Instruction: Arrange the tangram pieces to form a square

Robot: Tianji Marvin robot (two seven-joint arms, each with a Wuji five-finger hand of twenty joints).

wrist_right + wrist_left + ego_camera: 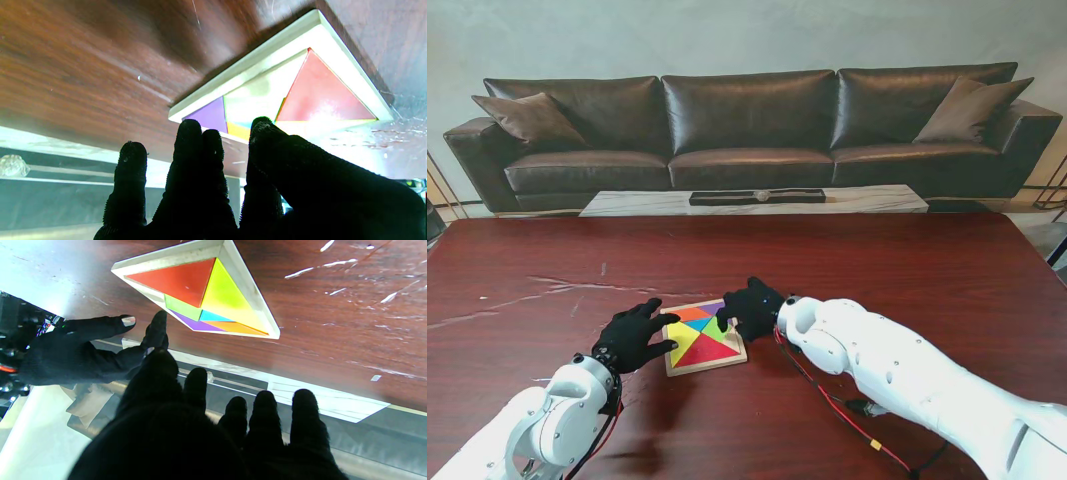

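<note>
A pale wooden square tray (709,365) lies on the table in front of me, filled with coloured tangram pieces that form a square. The red triangle (714,349) and the yellow triangle (682,340) are the largest. Smaller orange, blue, green (716,327) and purple pieces lie on the far side. My left hand (634,335) is open beside the tray's left edge, fingertips at the rim. My right hand (752,306) is half closed at the far right corner, with its fingertips (263,125) resting on the pieces there. The left wrist view shows the tray's rim (248,290) and the red triangle (180,280).
The dark red table top (907,280) stretches wide on every side and bears pale scratches (577,288) at the left. A red cable (827,395) lies under my right arm. Beyond the table stand a low marble table (757,200) and a brown leather sofa (747,120).
</note>
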